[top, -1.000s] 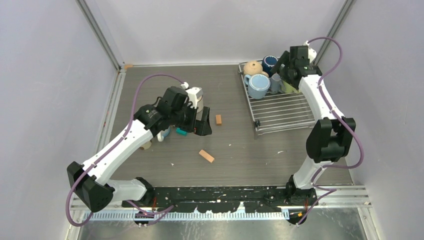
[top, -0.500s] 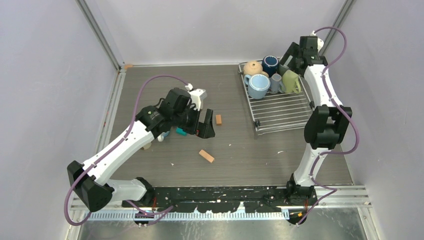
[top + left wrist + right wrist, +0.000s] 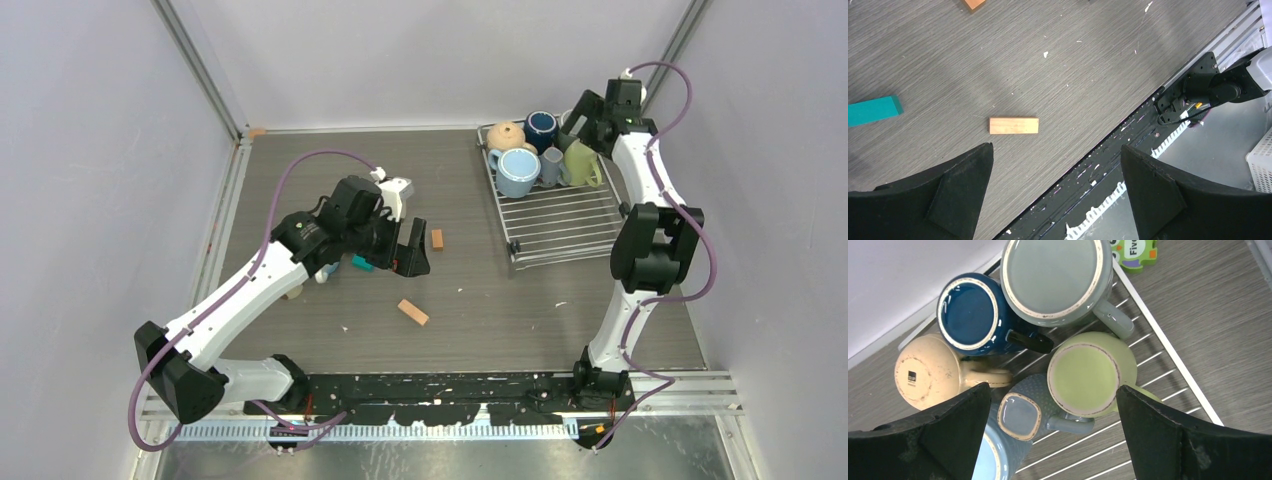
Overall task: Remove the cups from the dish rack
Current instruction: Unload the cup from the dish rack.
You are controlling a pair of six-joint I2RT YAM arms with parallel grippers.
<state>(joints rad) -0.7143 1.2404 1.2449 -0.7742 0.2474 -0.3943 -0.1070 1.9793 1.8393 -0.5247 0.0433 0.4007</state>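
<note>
The right gripper hangs spread wide and empty over handled ceramic mugs clustered at the far end of the silver wire dish rack, with the lime green mug directly beneath. The left gripper, equally wide and empty, hovers above a small orange rectangular block on the grey wood-grain table.

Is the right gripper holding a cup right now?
No: in the right wrist view the right gripper hangs open over the lime green cup, fingers spread wide and clamping nothing.
</note>
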